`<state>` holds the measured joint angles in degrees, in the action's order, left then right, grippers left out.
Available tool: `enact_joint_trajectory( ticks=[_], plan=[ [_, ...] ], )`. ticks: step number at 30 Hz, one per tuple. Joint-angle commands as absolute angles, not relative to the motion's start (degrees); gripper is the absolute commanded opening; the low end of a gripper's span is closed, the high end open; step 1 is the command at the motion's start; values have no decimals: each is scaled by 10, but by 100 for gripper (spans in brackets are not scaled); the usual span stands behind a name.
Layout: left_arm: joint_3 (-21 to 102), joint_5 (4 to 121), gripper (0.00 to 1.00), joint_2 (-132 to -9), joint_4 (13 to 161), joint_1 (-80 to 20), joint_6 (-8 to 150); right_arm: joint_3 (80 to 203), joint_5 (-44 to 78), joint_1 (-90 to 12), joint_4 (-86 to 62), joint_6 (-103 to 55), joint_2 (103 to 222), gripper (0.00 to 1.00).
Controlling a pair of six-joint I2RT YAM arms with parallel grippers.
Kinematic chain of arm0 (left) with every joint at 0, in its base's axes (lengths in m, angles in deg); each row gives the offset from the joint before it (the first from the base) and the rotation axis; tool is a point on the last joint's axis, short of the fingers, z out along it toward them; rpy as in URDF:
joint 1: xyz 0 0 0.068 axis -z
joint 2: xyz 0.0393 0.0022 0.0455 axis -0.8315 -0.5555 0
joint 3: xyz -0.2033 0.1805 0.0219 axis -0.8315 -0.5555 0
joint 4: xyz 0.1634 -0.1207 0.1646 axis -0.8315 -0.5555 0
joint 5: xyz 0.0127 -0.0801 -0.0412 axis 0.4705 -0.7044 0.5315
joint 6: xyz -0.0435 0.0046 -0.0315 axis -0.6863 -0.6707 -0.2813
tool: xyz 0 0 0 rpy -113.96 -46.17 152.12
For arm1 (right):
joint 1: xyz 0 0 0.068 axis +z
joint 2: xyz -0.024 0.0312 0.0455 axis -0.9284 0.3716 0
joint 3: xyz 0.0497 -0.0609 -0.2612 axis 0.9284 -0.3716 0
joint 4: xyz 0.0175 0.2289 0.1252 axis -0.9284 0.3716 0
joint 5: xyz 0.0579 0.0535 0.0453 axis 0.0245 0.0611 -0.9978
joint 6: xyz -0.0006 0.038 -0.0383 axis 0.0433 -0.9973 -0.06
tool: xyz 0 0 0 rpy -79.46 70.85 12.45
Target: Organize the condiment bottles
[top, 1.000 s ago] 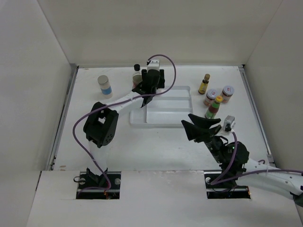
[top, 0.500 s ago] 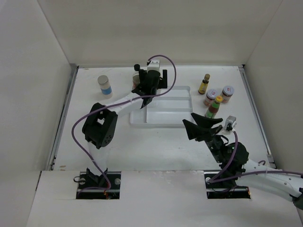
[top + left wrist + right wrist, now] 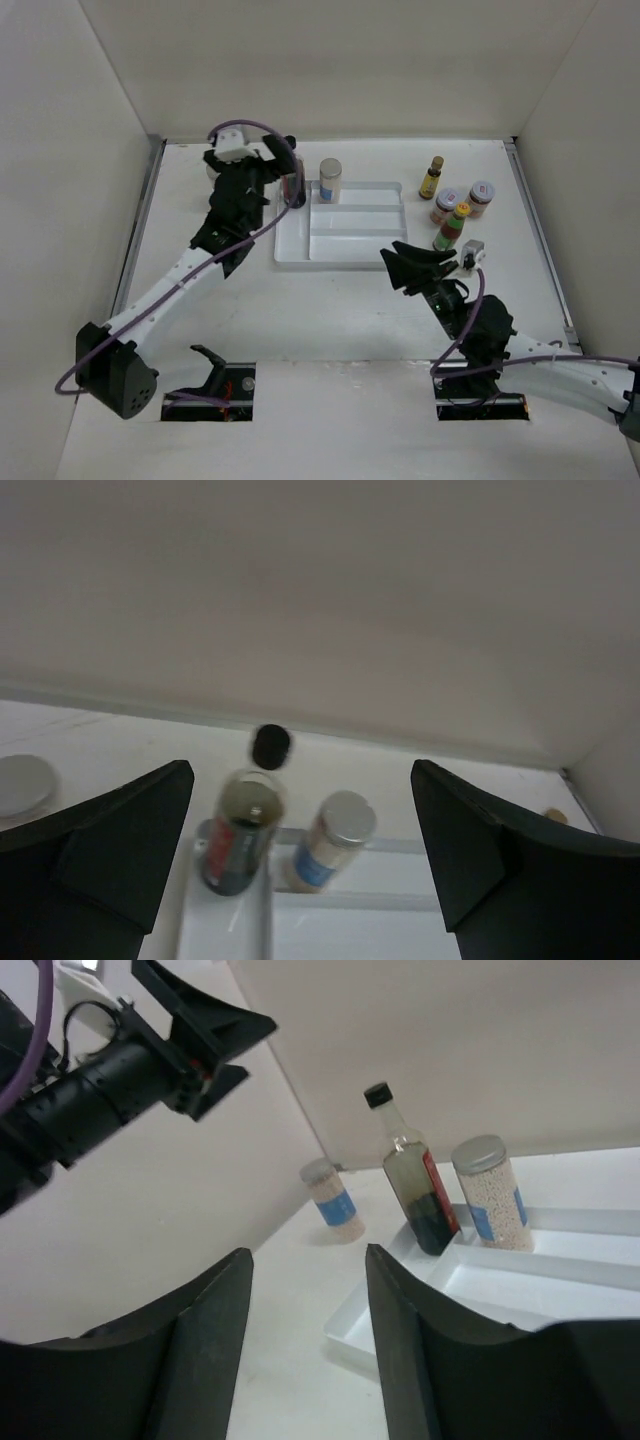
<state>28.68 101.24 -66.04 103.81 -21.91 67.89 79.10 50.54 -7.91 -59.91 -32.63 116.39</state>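
Note:
The dark black-capped bottle (image 3: 292, 183) (image 3: 412, 1185) stands in the back left corner of the white divided tray (image 3: 360, 242). Beside it in the tray is a silver-lidded jar (image 3: 330, 180) (image 3: 328, 842) with a blue label. My left gripper (image 3: 272, 172) (image 3: 300, 775) hangs open just left of them, holding nothing. A blue-labelled white jar (image 3: 335, 1200) stands on the table left of the tray, hidden under the left arm in the top view. My right gripper (image 3: 415, 265) (image 3: 308, 1255) hovers open and empty near the tray's front right corner.
On the right of the tray stand a tiny yellow bottle (image 3: 432, 177), two red-labelled jars (image 3: 446, 205) (image 3: 481, 198) and a red-sauce yellow-capped bottle (image 3: 452, 228). White walls close the table at the back and sides.
The left gripper opened, left the silver-lidded jar standing in the tray's back, and swung left. The right gripper's fingers came closer together; that arm stayed nearly in place.

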Motion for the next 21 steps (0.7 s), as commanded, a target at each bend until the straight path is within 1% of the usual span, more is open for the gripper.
enact_joint_trajectory(
  ticks=[1,2,3,5,6,7,10,12,14,21],
  plan=[
    [227,1061,92,-646,1014,-297,638,827,469,-82,-584,-345,1207,48],
    [226,1052,93,-651,992,-325,627,835,455,-81,-581,-349,1226,44],
    [232,1038,93,-664,972,-350,621,841,446,-80,-579,-351,1241,41],
    [254,1011,94,-705,944,-389,611,851,433,-75,-579,-351,1270,41],
    [267,1005,94,-730,936,-403,610,854,430,-74,-579,-350,1281,43],
    [279,1001,94,-751,930,-415,610,855,428,-74,-579,-351,1290,47],
    [314,1008,94,-812,925,-440,612,858,428,-74,-579,-351,1303,64],
    [338,1015,94,-849,923,-451,613,858,428,-74,-579,-351,1303,73],
    [360,1017,94,-878,916,-458,613,857,428,-74,-580,-353,1304,76],
    [409,1016,93,-947,920,-484,615,858,423,-74,-578,-356,1308,78]
  ],
)
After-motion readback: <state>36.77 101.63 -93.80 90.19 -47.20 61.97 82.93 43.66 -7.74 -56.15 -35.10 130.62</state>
